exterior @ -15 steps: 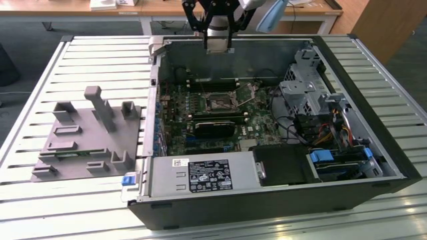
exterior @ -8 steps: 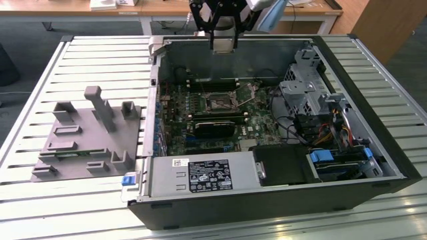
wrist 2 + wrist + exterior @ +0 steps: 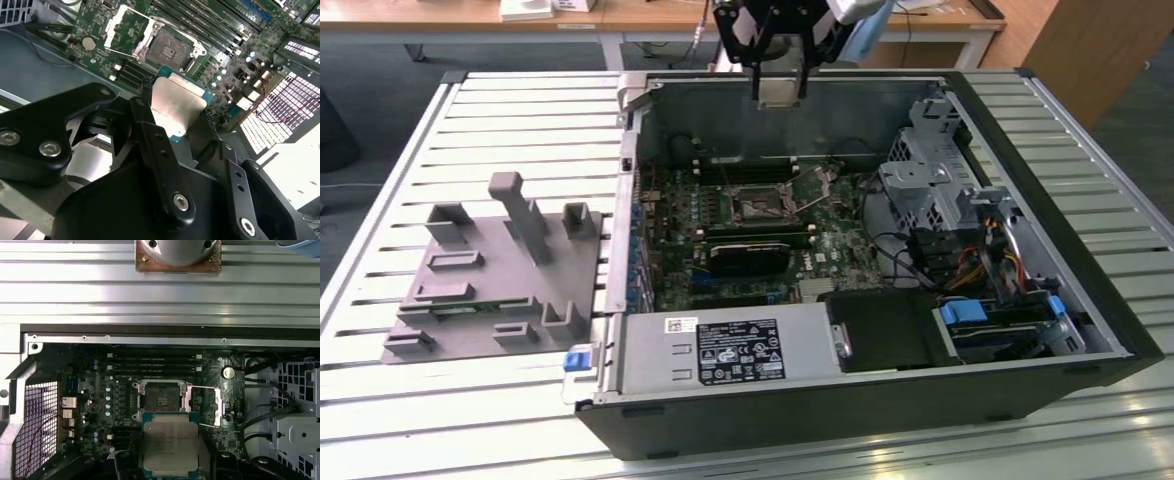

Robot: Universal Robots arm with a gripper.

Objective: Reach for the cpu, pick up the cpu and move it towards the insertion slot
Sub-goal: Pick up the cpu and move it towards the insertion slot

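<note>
One hand (image 3: 175,120) grips the cpu (image 3: 176,102) above the insertion slot (image 3: 167,49).

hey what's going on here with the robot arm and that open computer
A robot arm's gripper is holding the cpu above an open computer case lying on a slatted metal table. In both wrist views the chip sits clamped between the black fingers, hanging over the motherboard. The insertion slot is open, its metal frame flipped back, and the chip has not been set into it yet. A grey plastic fixture sits beside the case.
</note>
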